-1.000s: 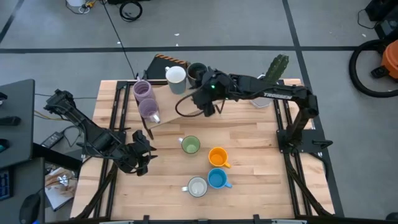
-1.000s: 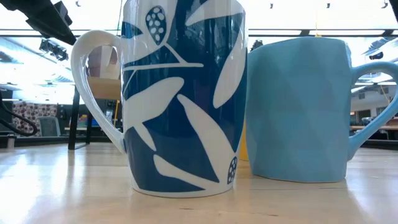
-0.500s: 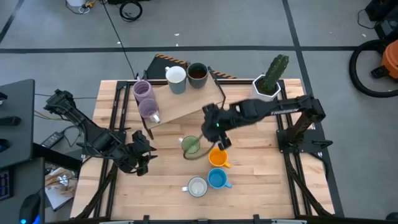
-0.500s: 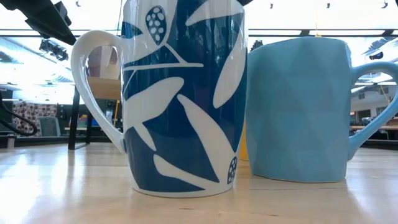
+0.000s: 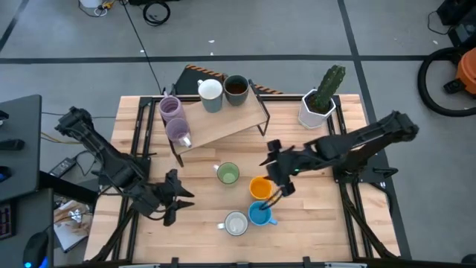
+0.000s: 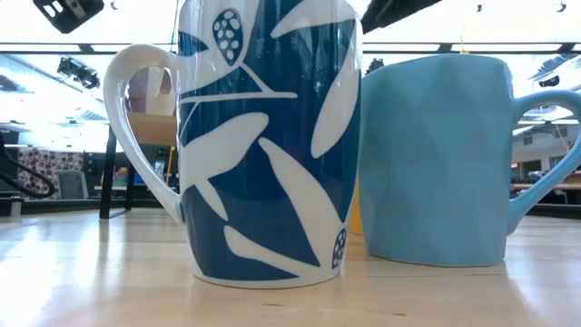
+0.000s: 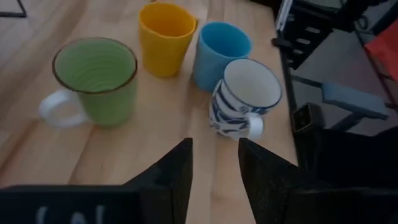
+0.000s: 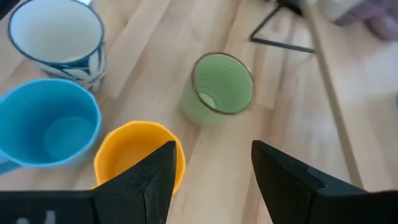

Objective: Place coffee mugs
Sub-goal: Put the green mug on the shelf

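On the tabletop stand a green mug (image 5: 227, 173), an orange mug (image 5: 260, 187), a blue mug (image 5: 259, 215) and a white mug with blue leaves (image 5: 236, 223). On the raised wooden shelf (image 5: 223, 126) at the far side stand two purple mugs (image 5: 173, 117), a white mug (image 5: 210, 91) and a dark brown mug (image 5: 236, 87). My right gripper (image 8: 214, 174) is open and hangs just right of the orange mug (image 8: 138, 152), holding nothing. My left gripper (image 7: 214, 168) is open at the table's left, pointing toward the white leaf mug (image 7: 244, 99), well short of it.
A white faceted pot with a cactus (image 5: 317, 104) stands at the far right corner. Black frame rails run along the table's left (image 5: 137, 141) and right (image 5: 338, 149) sides. In the low view the leaf mug (image 6: 263, 136) and blue mug (image 6: 436, 159) fill the picture.
My right gripper has swung from the shelf at the far side toward the near edge and down, past the green mug, to beside the orange mug, rolling as it went. My left gripper has edged toward the near edge and the mugs. No mug has moved.
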{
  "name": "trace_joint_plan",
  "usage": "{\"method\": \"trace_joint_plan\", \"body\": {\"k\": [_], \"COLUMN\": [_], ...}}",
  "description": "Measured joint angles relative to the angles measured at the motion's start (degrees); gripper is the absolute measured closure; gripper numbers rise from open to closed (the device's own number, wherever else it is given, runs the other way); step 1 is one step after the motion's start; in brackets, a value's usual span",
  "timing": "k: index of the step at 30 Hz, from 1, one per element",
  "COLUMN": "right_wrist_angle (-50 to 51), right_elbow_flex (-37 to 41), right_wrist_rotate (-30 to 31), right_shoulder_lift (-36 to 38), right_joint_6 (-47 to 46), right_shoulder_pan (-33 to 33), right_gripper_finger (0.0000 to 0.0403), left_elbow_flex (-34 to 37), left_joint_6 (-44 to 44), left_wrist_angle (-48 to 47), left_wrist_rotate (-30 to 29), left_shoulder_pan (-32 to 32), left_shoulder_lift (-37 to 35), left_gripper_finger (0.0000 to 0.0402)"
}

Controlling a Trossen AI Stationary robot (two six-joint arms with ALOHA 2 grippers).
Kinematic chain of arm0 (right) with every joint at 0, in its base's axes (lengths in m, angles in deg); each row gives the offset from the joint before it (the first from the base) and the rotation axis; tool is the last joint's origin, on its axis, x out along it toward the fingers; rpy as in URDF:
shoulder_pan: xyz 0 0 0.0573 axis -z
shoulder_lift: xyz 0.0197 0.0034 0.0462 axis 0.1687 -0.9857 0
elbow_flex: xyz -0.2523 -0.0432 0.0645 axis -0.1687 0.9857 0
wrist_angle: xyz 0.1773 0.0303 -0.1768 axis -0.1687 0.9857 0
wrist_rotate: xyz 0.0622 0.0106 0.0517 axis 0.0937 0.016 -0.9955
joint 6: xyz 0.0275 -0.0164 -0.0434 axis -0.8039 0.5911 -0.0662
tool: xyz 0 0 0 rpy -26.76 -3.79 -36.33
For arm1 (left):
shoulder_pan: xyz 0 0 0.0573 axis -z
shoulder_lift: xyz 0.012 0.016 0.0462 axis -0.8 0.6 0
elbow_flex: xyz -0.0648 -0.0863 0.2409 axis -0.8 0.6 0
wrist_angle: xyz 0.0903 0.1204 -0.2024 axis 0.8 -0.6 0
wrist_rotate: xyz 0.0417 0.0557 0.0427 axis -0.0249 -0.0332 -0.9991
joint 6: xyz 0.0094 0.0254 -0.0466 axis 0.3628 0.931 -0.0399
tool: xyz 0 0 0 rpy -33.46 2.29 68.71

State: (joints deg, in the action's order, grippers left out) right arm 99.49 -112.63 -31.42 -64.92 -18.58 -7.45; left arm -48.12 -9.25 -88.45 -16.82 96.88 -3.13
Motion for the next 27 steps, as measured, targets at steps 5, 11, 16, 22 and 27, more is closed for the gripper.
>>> {"method": "trace_joint_plan", "body": {"k": [5,11,16,22,27], "right_wrist_angle": [-8.7,-21.7,-28.5,-35.3,-39.1], "right_elbow_flex": [10.1,21.4,26.3,30.2,31.9], "right_wrist_rotate": [1.4,3.2,5.6,5.6,5.0], "right_shoulder_lift": [7.2,11.9,13.9,14.7,14.7], "right_joint_6": [-3.2,-1.2,1.8,9.3,11.9], "right_shoulder_pan": [-1.7,-1.2,0.1,2.5,5.1], "right_gripper_finger": [0.0188,0.0188,0.0188,0.0188,0.0188], "left_elbow_flex": [0.0,-6.0,-14.8,-22.6,-24.7], "left_joint_6": [-1.2,-1.2,-3.5,-6.4,-7.0], "left_wrist_angle": [3.6,2.1,-4.7,-12.4,-12.7], "left_wrist_rotate": [1.1,1.6,1.8,5.2,5.7], "left_shoulder_pan": [-1.0,-2.5,-5.1,-9.3,-12.0], "left_shoulder_lift": [5.0,11.8,18.2,23.6,26.0], "left_gripper_finger": [0.0269,0.0269,0.0269,0.0269,0.0269]}}
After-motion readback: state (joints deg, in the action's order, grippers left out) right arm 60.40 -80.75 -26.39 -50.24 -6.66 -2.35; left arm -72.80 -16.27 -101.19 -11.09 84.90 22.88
